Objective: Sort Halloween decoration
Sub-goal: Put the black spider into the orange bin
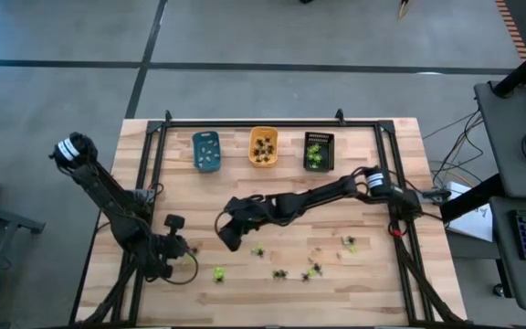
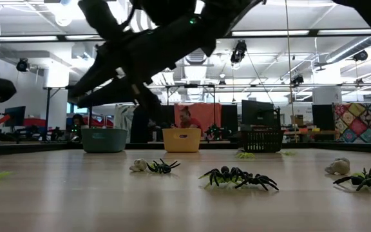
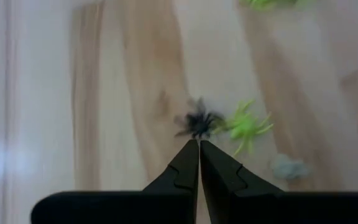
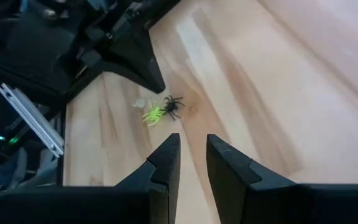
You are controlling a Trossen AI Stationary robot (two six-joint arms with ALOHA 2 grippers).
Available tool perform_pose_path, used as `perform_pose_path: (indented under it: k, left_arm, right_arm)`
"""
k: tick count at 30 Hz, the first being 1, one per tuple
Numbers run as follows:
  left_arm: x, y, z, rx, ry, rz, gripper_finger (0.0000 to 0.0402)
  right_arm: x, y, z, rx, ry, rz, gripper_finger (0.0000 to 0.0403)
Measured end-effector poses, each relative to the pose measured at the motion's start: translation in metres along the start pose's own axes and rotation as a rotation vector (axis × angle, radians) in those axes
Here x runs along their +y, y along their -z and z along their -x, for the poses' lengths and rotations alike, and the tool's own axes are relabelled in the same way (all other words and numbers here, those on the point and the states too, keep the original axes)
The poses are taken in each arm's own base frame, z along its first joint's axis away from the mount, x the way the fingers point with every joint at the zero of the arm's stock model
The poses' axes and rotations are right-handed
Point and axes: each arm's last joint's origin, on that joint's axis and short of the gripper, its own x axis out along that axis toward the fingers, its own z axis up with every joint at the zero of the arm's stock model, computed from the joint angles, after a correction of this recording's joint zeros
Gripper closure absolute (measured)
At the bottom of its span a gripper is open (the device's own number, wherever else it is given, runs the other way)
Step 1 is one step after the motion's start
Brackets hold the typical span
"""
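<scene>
- Right gripper at table centre, fingers slightly parted, empty.
- Left gripper at 8 o'clock, fingers pressed together, holding nothing.
- Black spider and green spider lie between them.
- More spiders scattered around 6 o'clock; trays at 12.

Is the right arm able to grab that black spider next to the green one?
Probably yes. The right end effector is open and empty, pointing at the black spider across bare wood. The left end effector sits close, so it might crowd things.
</scene>
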Motion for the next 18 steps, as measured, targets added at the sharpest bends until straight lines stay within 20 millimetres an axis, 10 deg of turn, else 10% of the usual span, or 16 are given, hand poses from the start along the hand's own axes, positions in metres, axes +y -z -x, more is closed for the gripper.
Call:
perform_pose_path:
  k: [18]
  left_arm:
    - [-0.003, -0.002, -0.005, -0.065, 0.005, -0.045, 0.0402]
  right_arm:
    - [0.032, 0.011, -0.060, 0.033, -0.031, -0.077, 0.0335]
